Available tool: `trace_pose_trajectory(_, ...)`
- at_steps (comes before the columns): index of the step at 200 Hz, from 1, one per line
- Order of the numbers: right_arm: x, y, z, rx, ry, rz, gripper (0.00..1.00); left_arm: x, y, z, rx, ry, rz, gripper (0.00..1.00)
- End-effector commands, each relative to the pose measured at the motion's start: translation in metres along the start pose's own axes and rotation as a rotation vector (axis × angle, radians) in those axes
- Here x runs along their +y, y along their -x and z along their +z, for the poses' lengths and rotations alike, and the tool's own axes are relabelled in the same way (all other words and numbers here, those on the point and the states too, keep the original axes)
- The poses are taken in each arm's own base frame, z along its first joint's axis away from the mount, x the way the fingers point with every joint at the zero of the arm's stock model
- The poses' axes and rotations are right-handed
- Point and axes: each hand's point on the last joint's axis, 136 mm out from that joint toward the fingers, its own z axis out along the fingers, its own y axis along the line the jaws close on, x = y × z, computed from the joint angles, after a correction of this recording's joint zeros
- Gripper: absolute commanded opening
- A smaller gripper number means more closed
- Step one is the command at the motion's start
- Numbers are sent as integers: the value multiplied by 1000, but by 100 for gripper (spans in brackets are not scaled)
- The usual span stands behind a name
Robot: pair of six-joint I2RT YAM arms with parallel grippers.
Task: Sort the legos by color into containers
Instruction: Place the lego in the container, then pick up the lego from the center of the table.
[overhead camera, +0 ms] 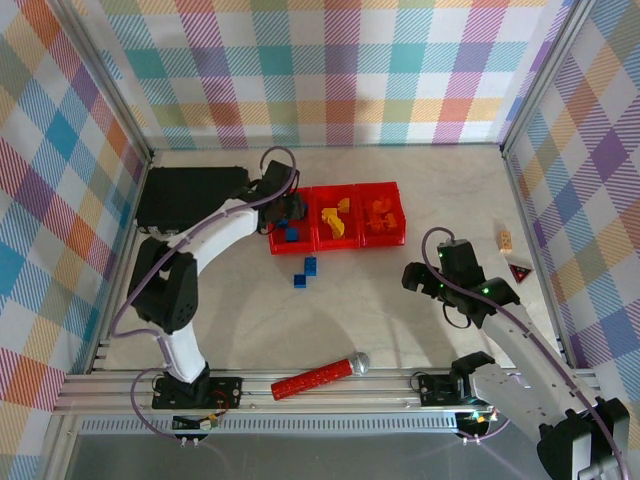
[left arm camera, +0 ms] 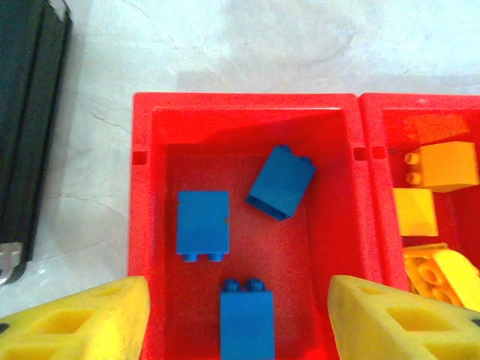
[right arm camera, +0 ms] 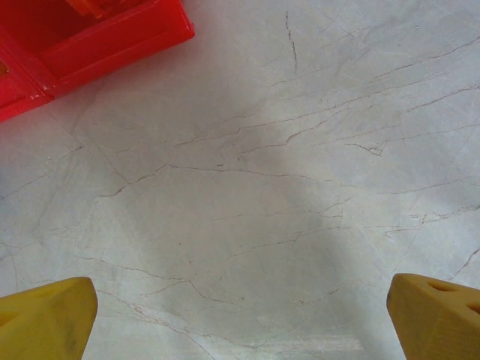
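Above the left red bin (left arm camera: 141,187) our left gripper (left arm camera: 238,304) hangs agape, empty, blue bricks (left arm camera: 281,182) beneath; right gripper (right arm camera: 240,307) likewise spread.

We find no writing, label, brand or number that can be read in any view. The small dark triangular piece (overhead camera: 518,271), lying on the counter (overhead camera: 380,320) near the right wall, bears a red mark, but it is too small for us to make out.
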Motion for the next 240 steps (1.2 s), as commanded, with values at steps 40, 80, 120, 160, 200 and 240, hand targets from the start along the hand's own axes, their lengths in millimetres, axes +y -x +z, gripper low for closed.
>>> trace_pose_trajectory(40, 8, 1, 7, 15, 39, 48, 99, -25, -59, -39, 1, -127, -56, 77)
trace_pose_trajectory(80, 10, 1, 9, 28, 47, 43, 99, -44, -101, -35, 56, -121, -12, 84)
trace_pose_trajectory(120, 9, 0, 5, 14, 50, 46, 99, -59, -121, -18, 119, -90, 64, 88)
trace_pose_trajectory(160, 1, -4, 1, -1, 28, 39, 99, -62, -130, 1, 165, -42, 107, 86)
trace_pose_trajectory(200, -3, -5, -2, -13, 20, 31, 99, -59, -132, 11, 172, 0, 120, 82)
trace_pose_trajectory(240, -2, -4, -1, -9, 18, 26, 99, -58, -136, 21, 191, 31, 140, 74)
